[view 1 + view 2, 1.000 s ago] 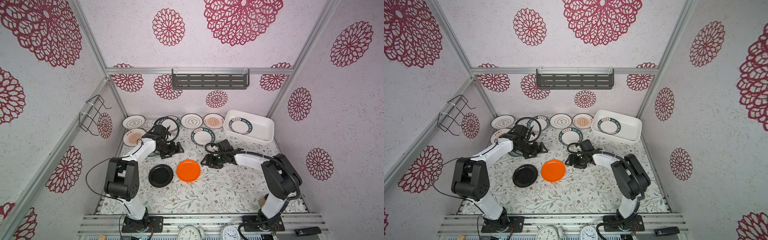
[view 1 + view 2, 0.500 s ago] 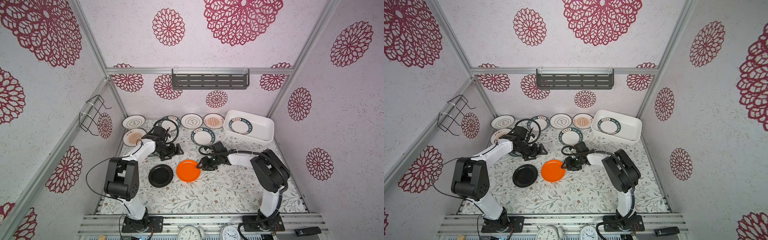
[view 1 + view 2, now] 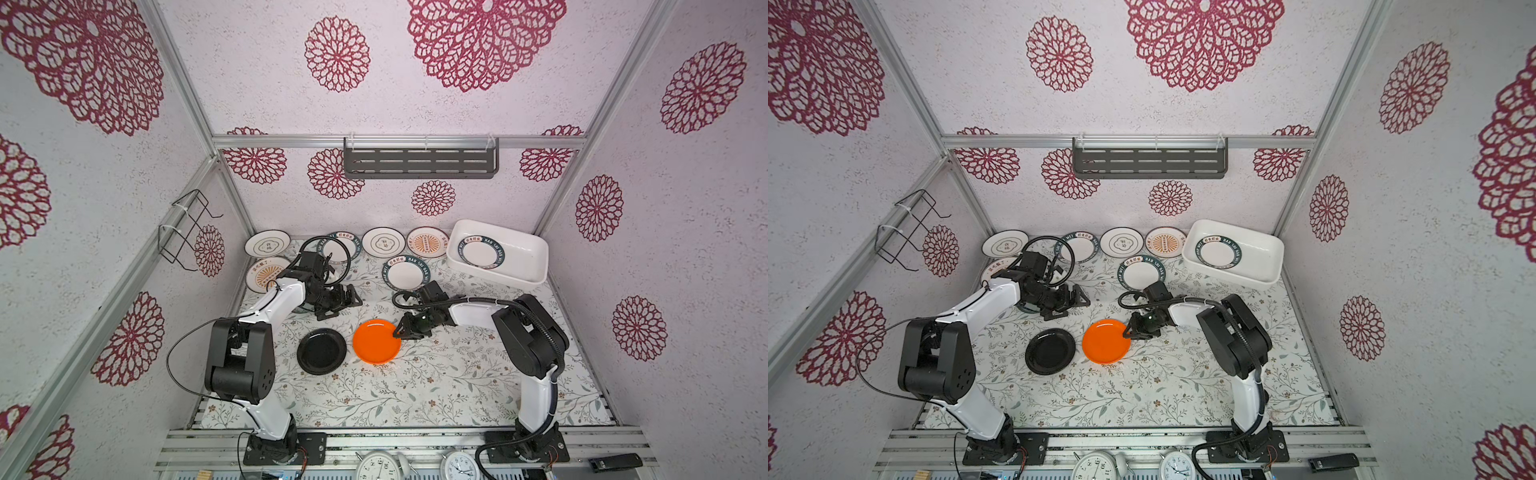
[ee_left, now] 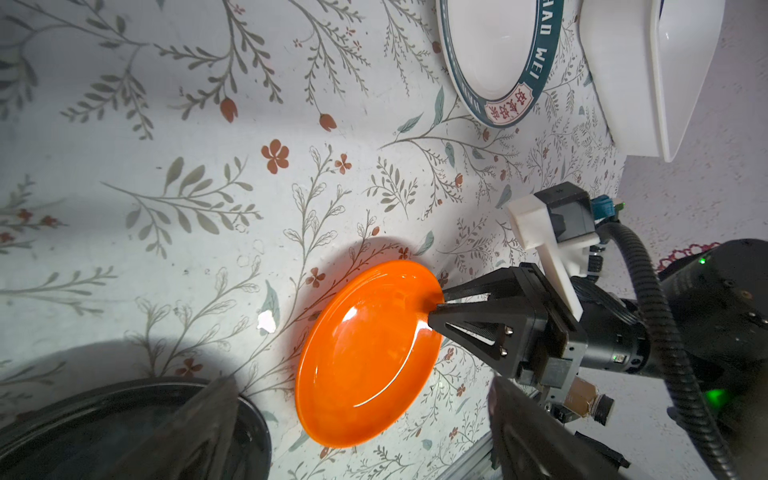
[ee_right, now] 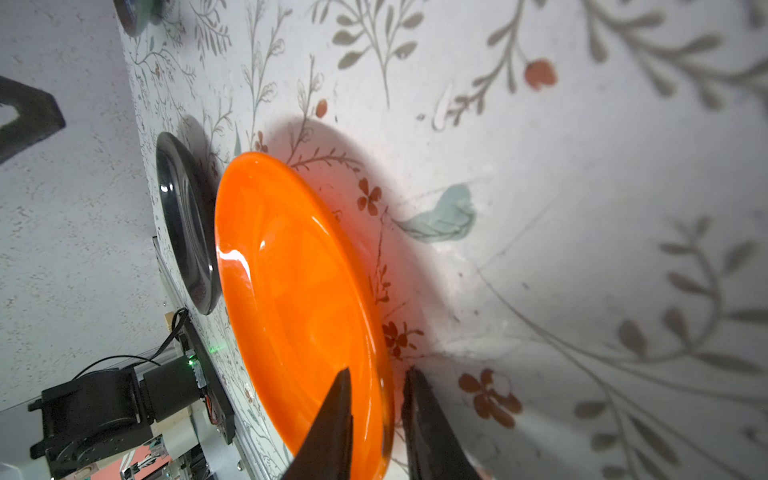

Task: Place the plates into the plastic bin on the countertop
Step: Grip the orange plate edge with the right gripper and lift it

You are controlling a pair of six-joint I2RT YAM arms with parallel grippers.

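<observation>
The orange plate [image 3: 376,341] [image 3: 1105,341] lies mid-countertop [image 3: 415,386], with a black plate [image 3: 321,351] just to its left. My right gripper [image 3: 400,330] [image 5: 376,386] is at the orange plate's right rim [image 5: 291,299]; one finger is over the inside and one outside, still closing on the rim. My left gripper [image 3: 338,301] [image 4: 361,432] hovers open behind the two plates, holding nothing. The white plastic bin [image 3: 519,253] at the back right holds one green-rimmed plate [image 3: 481,252].
More plates line the back: a green-rimmed one [image 3: 406,272] near the bin, ringed ones [image 3: 267,243] [image 3: 383,242], sunburst ones [image 3: 426,242] [image 3: 266,274]. A grey slotted shelf [image 3: 419,163] hangs on the back wall, a wire rack [image 3: 187,228] on the left wall.
My right gripper has slid left to the orange plate and its jaws have narrowed around the rim. The left arm has hardly moved.
</observation>
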